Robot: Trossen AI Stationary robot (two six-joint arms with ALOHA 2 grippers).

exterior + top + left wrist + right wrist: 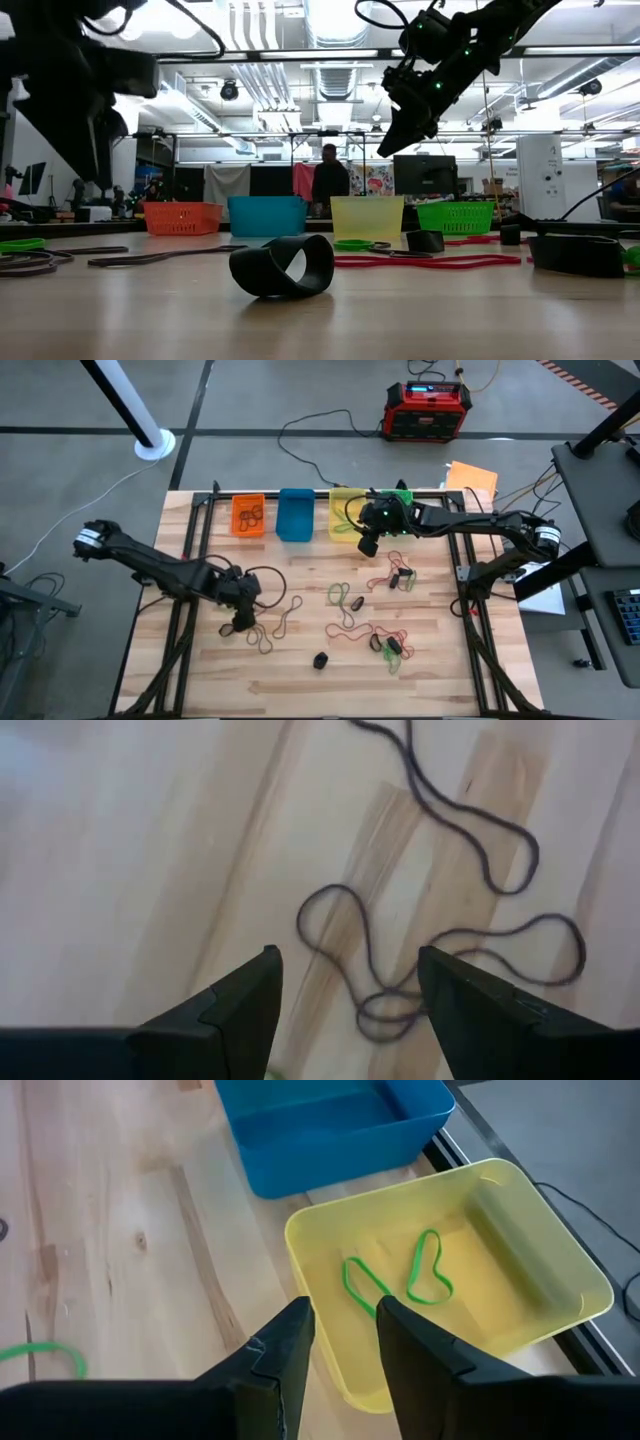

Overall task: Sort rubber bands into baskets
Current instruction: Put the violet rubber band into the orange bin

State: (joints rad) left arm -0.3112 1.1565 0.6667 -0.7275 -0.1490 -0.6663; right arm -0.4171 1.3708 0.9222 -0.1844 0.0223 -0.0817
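High view: four baskets in a row at the far edge of the bench (200,680), in order orange basket (248,516), blue basket (295,514), yellow basket (345,515), green basket (400,498). Loose rubber bands (350,600) lie scattered over the middle of the bench. Left pincer (240,622) low over brown bands near the left side. Right pincer (368,543) at the yellow basket's near right corner.

Low view: right pincer (392,140) hangs in the air above the yellow basket (367,217). A curled black band (282,266) lies nearest the camera; a red band (430,261) lies flat behind it. A person (329,180) stands beyond the baskets.

Left wrist view: left pincer (345,1005) spread wide, nothing between the fingers; a tangle of dark bands (450,920) lies on the wood just below.

Right wrist view: right pincer (340,1342) fingers stand close with a narrow gap, nothing visibly pinched. Two green bands (400,1280) lie inside the yellow basket (560,1290); blue basket (330,1125) beside it.
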